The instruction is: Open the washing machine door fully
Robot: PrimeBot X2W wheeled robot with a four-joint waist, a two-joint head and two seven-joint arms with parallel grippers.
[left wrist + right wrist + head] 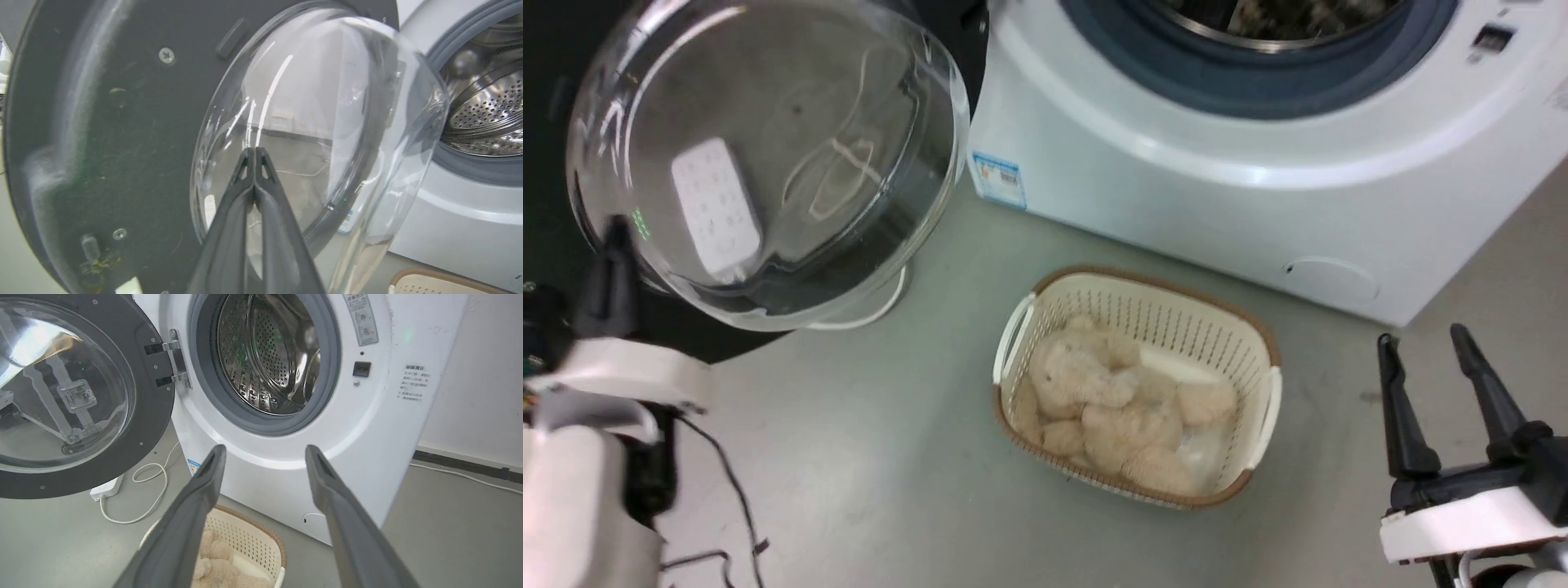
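Observation:
The washing machine door (768, 155) stands swung wide open to the left of the white machine, its clear glass bowl bulging toward me. In the right wrist view the door (135, 428) hangs from its metal hinge (175, 359) beside the steel drum (269, 355). My left gripper (254, 153) is shut with nothing between its fingers, its tips right at the glass bowl (318, 122); whether they touch it I cannot tell. In the head view the left gripper (614, 237) sits at the door's lower left edge. My right gripper (1421, 343) hangs open, well clear of the machine.
A cream laundry basket (1258, 343) holding beige plush stands on the grey floor before the machine. A white cable (143, 490) and power strip (107, 488) lie under the door. The small round service flap (1331, 278) sits low on the machine's front.

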